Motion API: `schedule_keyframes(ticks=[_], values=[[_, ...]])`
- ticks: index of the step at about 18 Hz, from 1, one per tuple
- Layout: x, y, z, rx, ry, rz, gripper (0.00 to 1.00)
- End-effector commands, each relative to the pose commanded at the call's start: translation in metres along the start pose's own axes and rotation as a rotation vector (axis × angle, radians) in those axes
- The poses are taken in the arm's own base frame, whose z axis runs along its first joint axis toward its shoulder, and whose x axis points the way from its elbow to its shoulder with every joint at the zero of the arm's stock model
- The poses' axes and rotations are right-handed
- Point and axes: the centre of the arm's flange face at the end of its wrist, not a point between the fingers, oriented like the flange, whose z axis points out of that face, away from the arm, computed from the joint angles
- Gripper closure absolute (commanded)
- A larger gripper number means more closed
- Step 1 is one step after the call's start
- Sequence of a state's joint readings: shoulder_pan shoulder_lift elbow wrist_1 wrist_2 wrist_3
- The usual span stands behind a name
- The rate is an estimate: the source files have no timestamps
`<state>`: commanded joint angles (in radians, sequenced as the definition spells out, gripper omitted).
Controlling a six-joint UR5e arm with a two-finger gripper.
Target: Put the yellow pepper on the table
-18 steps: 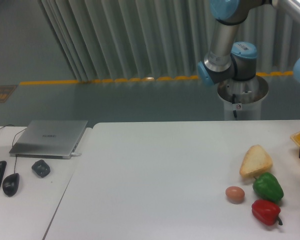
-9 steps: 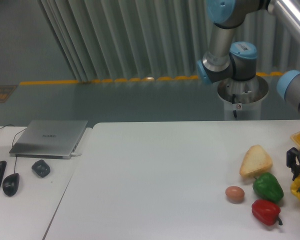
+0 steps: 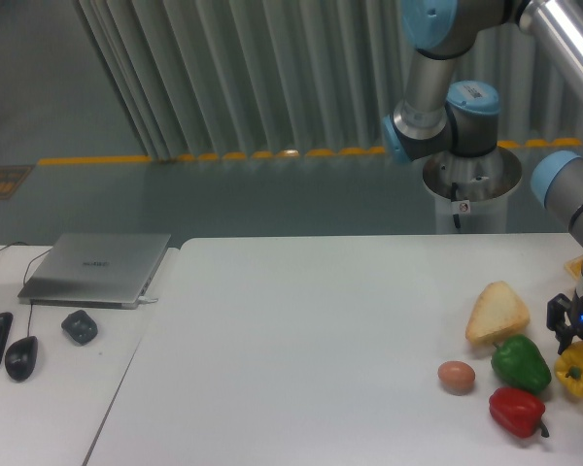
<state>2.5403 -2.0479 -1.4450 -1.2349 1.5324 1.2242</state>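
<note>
The yellow pepper [image 3: 577, 371] is at the far right, just right of the green pepper, over the white table [image 3: 301, 330]. My gripper [image 3: 575, 342] comes down onto its top, its dark fingers closed on the pepper's upper part. I cannot tell whether the pepper touches the table or hangs slightly above it.
A green pepper [image 3: 521, 363], a red pepper [image 3: 516, 412], a brown egg [image 3: 457, 377] and a pale bread wedge [image 3: 497, 313] lie close left of the gripper. An orange-yellow tray edge [image 3: 577, 265] shows at the right border. A separate desk on the left holds a laptop [image 3: 97, 268] and mouse [image 3: 20, 357].
My gripper has lowered the yellow pepper and moved it slightly leftward from the frame's right edge, so it is now next to the green pepper. The other items have not moved.
</note>
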Motion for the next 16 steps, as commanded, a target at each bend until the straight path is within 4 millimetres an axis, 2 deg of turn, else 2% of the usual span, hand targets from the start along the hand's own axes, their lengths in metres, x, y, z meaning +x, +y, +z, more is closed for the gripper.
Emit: schedule_keyframes(ticks=[4, 8, 16], values=[[-0.001, 0.000, -0.004, 0.006, -0.022, 0.001, 0.00], [-0.004, -0.003, -0.038, 0.041, -0.125, 0.045, 0.00], [0.001, -0.001, -0.055, 0.048, -0.160, 0.078, 0.00]])
